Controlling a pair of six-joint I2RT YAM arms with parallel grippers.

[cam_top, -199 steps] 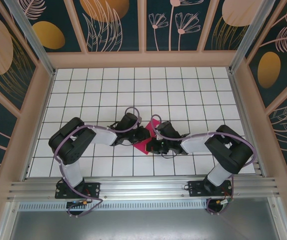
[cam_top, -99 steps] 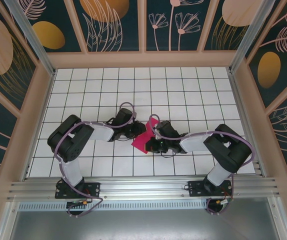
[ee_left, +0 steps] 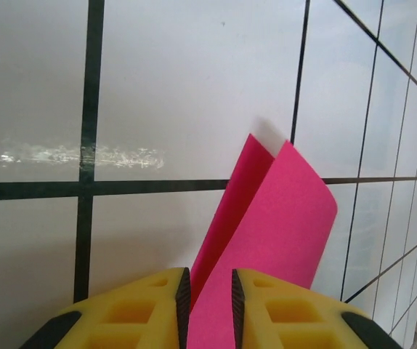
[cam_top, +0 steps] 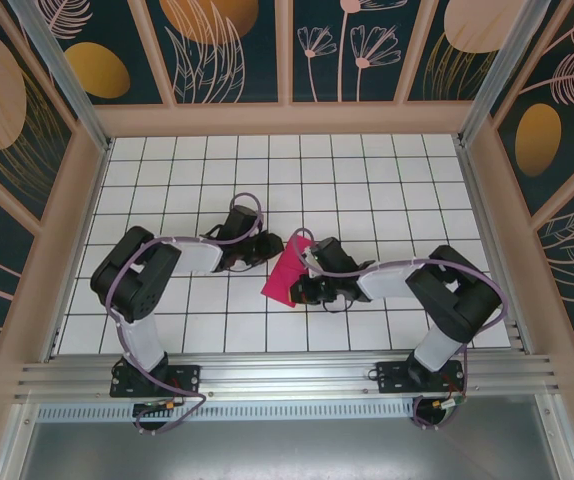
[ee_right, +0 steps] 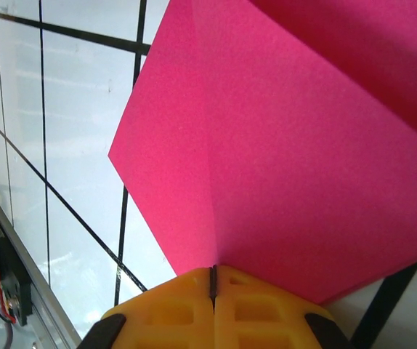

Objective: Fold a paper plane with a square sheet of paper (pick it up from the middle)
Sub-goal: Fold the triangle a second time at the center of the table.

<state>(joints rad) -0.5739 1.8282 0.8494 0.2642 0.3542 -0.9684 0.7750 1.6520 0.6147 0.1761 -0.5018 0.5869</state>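
Paper [cam_top: 285, 270] clamped on the right, loose on the left

The paper is a folded, angular pink piece near the middle of the tabletop [cam_top: 367, 190], a little toward the near edge. It sits between the two grippers. The right gripper [ee_right: 212, 280] is clenched on it: its fingers meet with no gap, and the sheet fans out from their seam. A sharp crease runs straight away from that pinch. The left gripper [ee_left: 210, 291] has its jaws a narrow slit apart, and the paper's edge shows in the gap. That slit looks too wide for so thin a sheet, so I judge this side released rather than gripping.

From above, the paper's long axis runs from near-left to far-right. That is roughly square to the line between the grippers, with the left one on its far-left side and the right one on its near-right side. In the left wrist view, two layers reach forward from the fingers and lean right. They end in two pointed tips side by side.

Both arms are close, but only the right one controls the sheet. The next crease probably depends on the left gripper finding the free layers ahead of it.
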